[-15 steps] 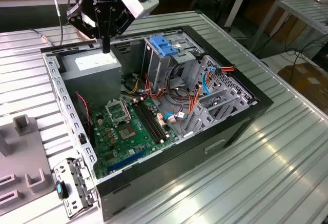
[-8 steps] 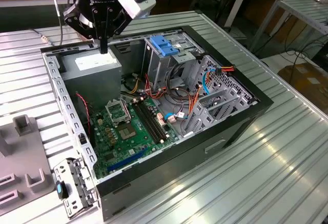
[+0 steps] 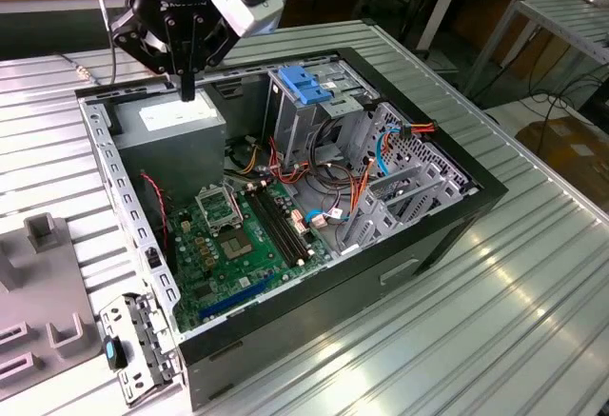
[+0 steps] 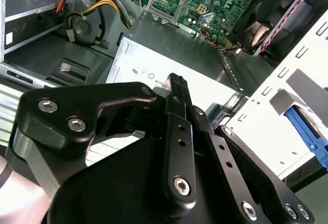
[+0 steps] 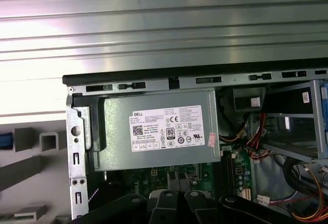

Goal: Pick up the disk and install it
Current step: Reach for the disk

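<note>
Near, on the exterior view's left, sits the grey fixture point(image 3: 43, 273); a sliver of blue at its edge in the first wrist view may be the disk point(image 5: 4, 141), cannot tell. Farther back, well apart, the hand point(image 3: 187, 92) hangs clenched, empty, over the power supply point(image 3: 190, 135).
</note>
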`<state>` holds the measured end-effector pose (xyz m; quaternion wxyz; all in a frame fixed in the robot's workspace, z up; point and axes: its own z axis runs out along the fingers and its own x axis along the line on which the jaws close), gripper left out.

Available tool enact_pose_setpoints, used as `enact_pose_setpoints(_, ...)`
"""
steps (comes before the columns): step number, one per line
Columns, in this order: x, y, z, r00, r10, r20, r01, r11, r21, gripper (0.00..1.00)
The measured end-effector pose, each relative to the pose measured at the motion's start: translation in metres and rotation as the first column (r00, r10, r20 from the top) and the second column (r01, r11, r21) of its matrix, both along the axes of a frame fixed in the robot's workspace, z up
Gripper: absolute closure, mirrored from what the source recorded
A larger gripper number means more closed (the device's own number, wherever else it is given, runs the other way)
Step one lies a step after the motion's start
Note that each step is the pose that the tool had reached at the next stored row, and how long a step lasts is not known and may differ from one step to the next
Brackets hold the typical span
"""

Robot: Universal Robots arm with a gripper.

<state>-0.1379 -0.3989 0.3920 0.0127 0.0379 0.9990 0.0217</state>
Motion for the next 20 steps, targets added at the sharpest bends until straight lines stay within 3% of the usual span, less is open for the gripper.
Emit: enact_pose_setpoints(20, -0.0094, 0.0, -0.001, 1.0, 0.0, -0.0007, 0.0, 1.0, 0.0, 0.89)
